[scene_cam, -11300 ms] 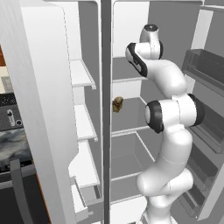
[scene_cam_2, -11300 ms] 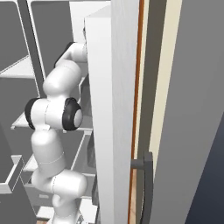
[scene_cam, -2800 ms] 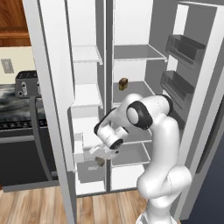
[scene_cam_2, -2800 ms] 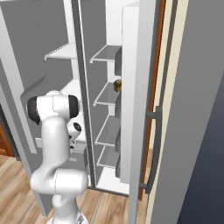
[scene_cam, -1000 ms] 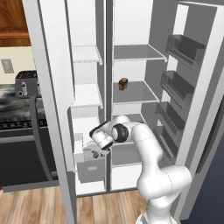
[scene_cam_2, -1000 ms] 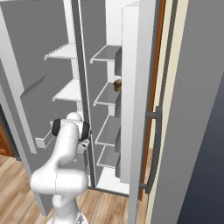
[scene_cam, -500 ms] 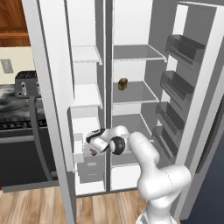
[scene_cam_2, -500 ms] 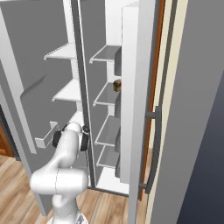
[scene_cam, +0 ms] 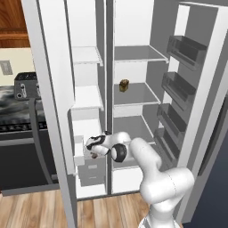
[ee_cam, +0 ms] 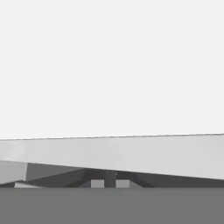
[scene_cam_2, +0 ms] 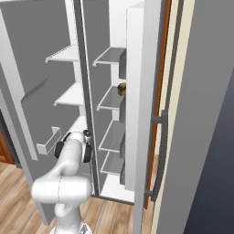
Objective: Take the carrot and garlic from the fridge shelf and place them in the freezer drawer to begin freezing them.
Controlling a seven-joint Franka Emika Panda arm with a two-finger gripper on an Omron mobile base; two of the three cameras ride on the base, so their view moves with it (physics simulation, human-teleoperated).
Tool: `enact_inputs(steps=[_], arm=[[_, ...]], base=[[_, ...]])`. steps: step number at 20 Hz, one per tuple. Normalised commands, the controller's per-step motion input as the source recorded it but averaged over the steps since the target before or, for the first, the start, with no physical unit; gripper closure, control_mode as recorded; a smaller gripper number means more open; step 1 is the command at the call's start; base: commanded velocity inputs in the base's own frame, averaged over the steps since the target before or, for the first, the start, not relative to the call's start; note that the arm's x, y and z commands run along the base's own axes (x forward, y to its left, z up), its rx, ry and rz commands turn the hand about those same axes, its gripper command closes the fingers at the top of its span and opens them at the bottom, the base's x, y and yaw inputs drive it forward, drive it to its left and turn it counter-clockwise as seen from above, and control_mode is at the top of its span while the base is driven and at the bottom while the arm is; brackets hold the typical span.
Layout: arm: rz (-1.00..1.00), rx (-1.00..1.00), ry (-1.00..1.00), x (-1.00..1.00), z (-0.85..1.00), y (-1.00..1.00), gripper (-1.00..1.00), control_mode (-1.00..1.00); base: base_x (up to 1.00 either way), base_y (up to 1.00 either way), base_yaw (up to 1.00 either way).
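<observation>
So the gripper (scene_cam: 92, 153) is reaching low into the freezer side with its fingers pressed together, right over the freezer drawer (scene_cam: 91, 171). Whether it's pinching the carrot or garlic can't be made out, so it should be hanging squarely above the drawer's open top before letting go. That boxy brown item (scene_cam: 124, 85) is sitting up on the fridge shelf (scene_cam: 136, 94), well apart from the hand.

A wood floor (scene_cam: 40, 209) is running under the open fridge (scene_cam: 133, 26), whose grey door (scene_cam_2: 201, 114) is standing wide with a dark handle (scene_cam_2: 160, 155). A black stove (scene_cam: 22, 142) is sitting at left, a toaster (scene_cam: 24, 84) resting by the cream wall (scene_cam: 15, 60) under wooden cabinets (scene_cam: 13, 22).
</observation>
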Motion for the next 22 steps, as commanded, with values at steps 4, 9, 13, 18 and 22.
enact_inputs(steps=[4,9,13,18,22], arm=[[0.00,0.00,0.00,-0.81,-1.00,0.02,1.00,-1.00],[0.00,0.00,0.00,-0.94,-0.96,0.00,1.00,-1.00],[0.00,0.00,0.00,-1.00,-0.87,-0.01,1.00,-1.00],[0.00,0.01,0.00,-1.00,-0.72,-0.07,1.00,-1.00],[0.00,0.05,0.00,-1.00,-0.39,-0.15,1.00,-1.00]], base=[[0.00,0.00,0.00],[0.00,0.00,0.00],[0.00,0.00,0.00],[0.00,0.00,0.00],[0.00,0.00,0.00]])
